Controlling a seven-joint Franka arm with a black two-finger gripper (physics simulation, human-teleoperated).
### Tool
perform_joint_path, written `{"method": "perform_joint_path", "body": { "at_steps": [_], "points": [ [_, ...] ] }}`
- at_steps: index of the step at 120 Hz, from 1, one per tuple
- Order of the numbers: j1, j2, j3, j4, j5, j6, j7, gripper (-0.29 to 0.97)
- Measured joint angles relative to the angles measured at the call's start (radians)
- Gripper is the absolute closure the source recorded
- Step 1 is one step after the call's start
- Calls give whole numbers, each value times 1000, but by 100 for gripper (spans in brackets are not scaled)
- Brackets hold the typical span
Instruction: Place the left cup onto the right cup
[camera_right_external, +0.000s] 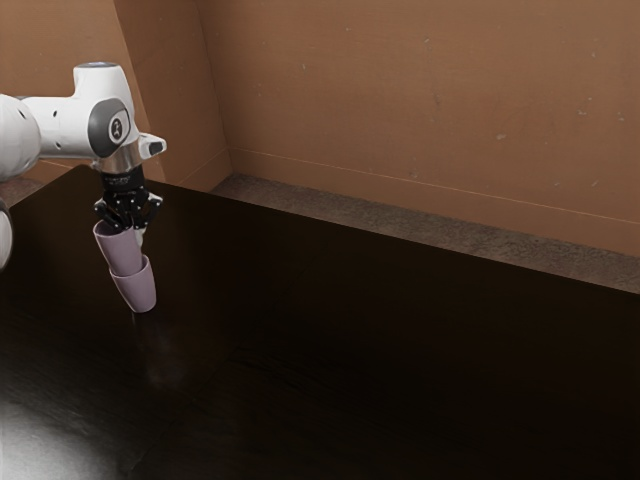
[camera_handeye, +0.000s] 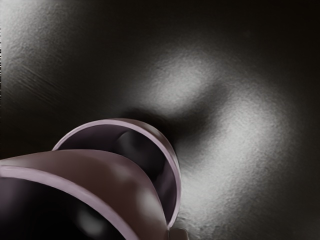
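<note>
The arm (camera_right_external: 62, 125) is extending in from the exterior view's left, with its wrist angled downward. The hand (camera_right_external: 127, 224) is pointing down, its fingers gripping the upper cup (camera_right_external: 118, 251) at the rim.

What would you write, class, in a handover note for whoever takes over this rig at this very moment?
Gripper: shut on the rim of the upper cup.
Cups: the upper cup sits tilted with its base inside the lower cup, toward the exterior view's left of the dark table.
Done: the two mauve cups are nested.
Left: probably to open the fingers and back the hand away. I cannot tell whether the lower cup stands flat on the table, so check that first.
</note>
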Motion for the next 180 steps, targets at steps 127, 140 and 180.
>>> {"method": "perform_joint_path", "body": {
  "at_steps": [127,140,180],
  "points": [
    [3,-9,2,2,-5,0,-1,4],
    [0,-17,2,6,-2,0,0,3],
    [-36,-114,4,11,27,-12,7,2]
  ]
}}
